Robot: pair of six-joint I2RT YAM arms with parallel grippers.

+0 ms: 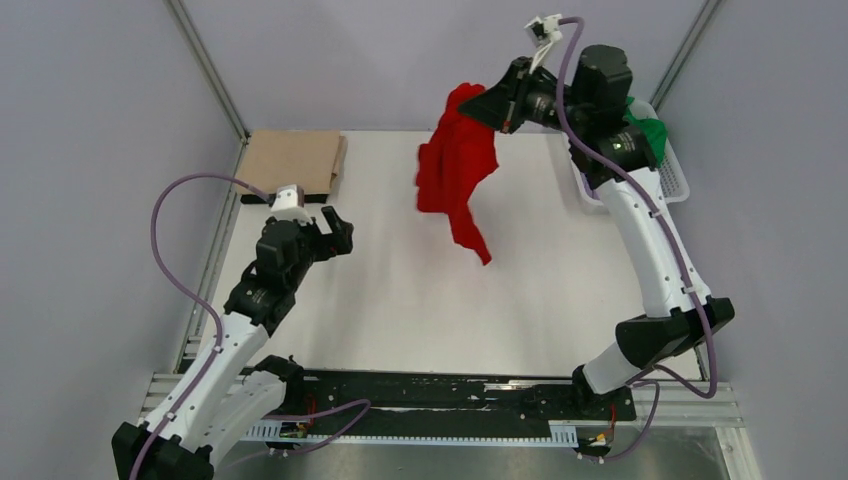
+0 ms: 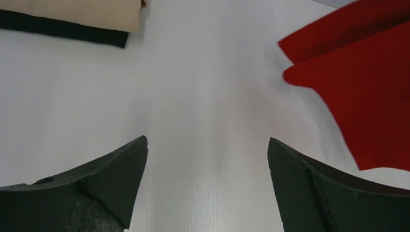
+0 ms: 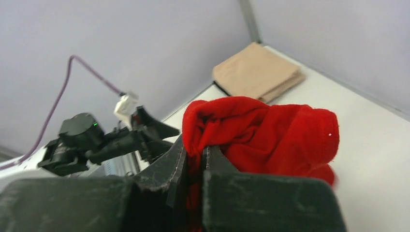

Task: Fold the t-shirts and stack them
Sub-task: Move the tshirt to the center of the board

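Observation:
My right gripper is shut on the bright red t-shirt and holds it high over the back middle of the table, the cloth hanging down bunched. In the right wrist view the red cloth is pinched between my fingers. A folded tan-beige t-shirt lies at the back left corner, also in the right wrist view. A green t-shirt sits in the white basket at the back right. My left gripper is open and empty, well above the table left of the red shirt.
The white table is walled on the left, back and right by grey panels with metal posts. A black rail runs along the near edge by the arm bases. The tan shirt's edge shows in the left wrist view.

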